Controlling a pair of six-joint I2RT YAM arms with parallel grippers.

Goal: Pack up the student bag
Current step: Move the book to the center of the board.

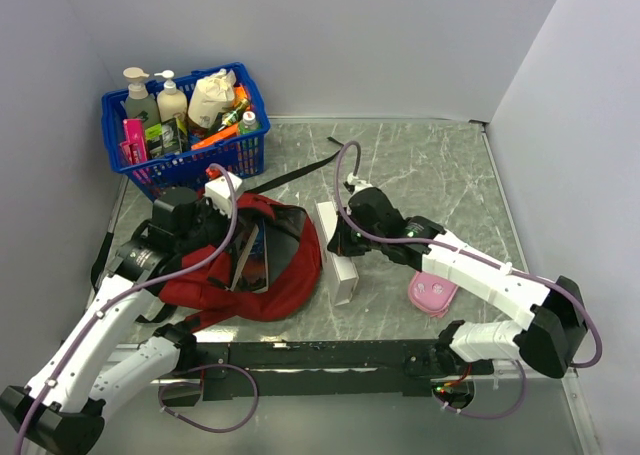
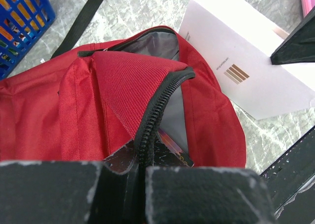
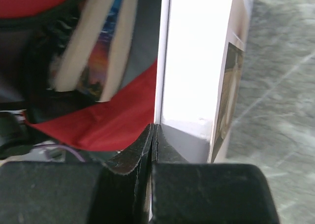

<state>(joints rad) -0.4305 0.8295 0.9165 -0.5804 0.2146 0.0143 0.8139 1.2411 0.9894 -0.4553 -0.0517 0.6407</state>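
The student bag (image 1: 285,290), dark red, lies on the marble table left of centre with its mouth open. My left gripper (image 1: 232,230) is shut on the black zipper edge (image 2: 157,106) of that mouth, seen close up in the left wrist view with the gripper (image 2: 140,160) pinching it. Books (image 1: 250,260) stand inside the bag (image 2: 49,115). A white box (image 1: 340,275) stands on edge just right of the bag. My right gripper (image 1: 338,240) is shut and empty at the box's thin near edge; the right wrist view shows the gripper (image 3: 153,130), the box (image 3: 197,61) and books (image 3: 93,51).
A blue basket (image 1: 185,125) of bottles stands at the back left, close behind the bag. A pink case (image 1: 432,293) lies under the right arm. A black strap (image 1: 300,170) trails across the table behind the bag. Grey walls enclose the table on three sides.
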